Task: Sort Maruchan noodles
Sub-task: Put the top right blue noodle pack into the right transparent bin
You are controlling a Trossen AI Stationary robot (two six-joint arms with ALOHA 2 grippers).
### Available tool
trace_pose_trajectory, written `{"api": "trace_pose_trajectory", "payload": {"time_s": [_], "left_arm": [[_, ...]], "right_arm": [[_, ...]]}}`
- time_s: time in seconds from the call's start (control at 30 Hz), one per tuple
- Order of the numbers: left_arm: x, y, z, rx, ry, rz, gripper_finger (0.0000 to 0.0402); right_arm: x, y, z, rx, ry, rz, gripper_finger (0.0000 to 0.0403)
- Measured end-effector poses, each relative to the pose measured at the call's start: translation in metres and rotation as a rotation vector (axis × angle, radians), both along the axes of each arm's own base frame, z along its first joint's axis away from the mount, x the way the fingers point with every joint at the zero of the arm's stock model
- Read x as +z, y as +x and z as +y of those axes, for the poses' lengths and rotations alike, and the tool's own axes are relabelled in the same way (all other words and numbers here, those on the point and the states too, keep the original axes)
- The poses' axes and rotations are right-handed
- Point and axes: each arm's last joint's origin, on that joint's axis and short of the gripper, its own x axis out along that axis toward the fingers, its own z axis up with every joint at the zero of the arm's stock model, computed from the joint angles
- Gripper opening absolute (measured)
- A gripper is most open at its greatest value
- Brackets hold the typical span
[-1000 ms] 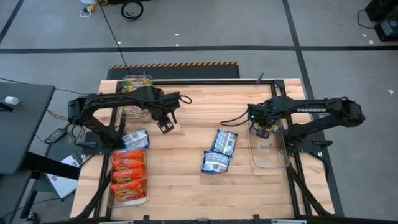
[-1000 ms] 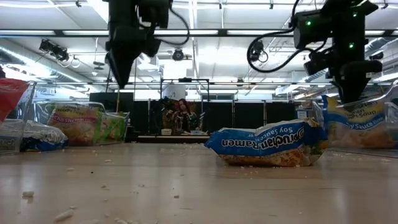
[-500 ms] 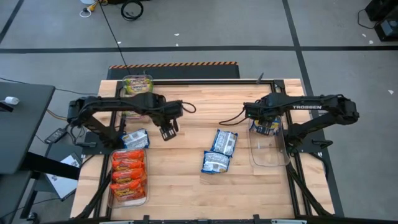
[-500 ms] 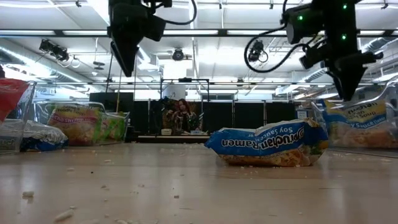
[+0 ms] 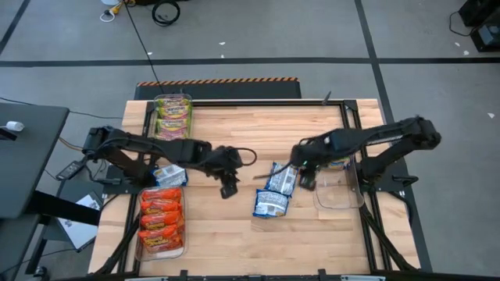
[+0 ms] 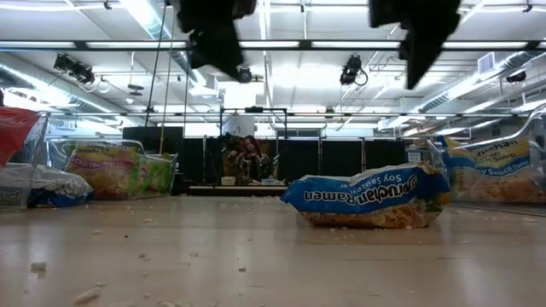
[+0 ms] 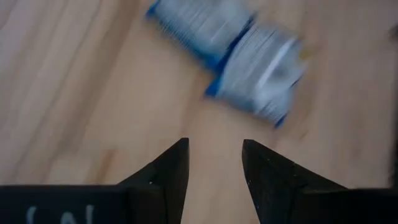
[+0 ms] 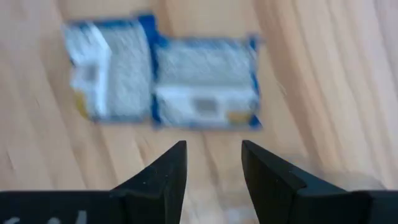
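While both hands hang empty, fingers parted, right hand (image 5: 305,176) apparently nearest two blue-white packets (image 5: 275,190); left hand (image 5: 228,186) near.

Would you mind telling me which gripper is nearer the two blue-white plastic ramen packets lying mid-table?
Right. The right gripper hovers open beside the blue-white ramen packets, at their bin-side edge. The left gripper, also open, is farther off on their opposite side.

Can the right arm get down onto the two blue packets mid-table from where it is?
Probably yes. The right gripper hangs open beside the two blue packets, which lie on bare table with nothing over them. The left gripper, also open, hovers clear to their other side.
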Motion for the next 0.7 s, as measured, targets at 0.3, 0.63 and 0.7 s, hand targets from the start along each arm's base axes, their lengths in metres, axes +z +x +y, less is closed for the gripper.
{"api": "trace_pose_trajectory", "payload": {"time_s": [0.3,0.63,0.7], "left_arm": [[0.039,-0.022,-0.013,-0.136,-0.171,0.001,0.0153],[0.123,-0.123,0.001,-0.029,-0.184,-0.078,0.0153],[0.135,-0.133,0.004,-0.004,-0.158,-0.161,0.0153]], "right_arm": [[-0.063,0.076,0.011,-0.438,0.142,0.093,0.0169],[-0.089,0.132,-0.024,-0.768,0.136,0.261,0.0178],[-0.096,0.139,-0.025,-0.767,0.129,0.301,0.0178]]}}
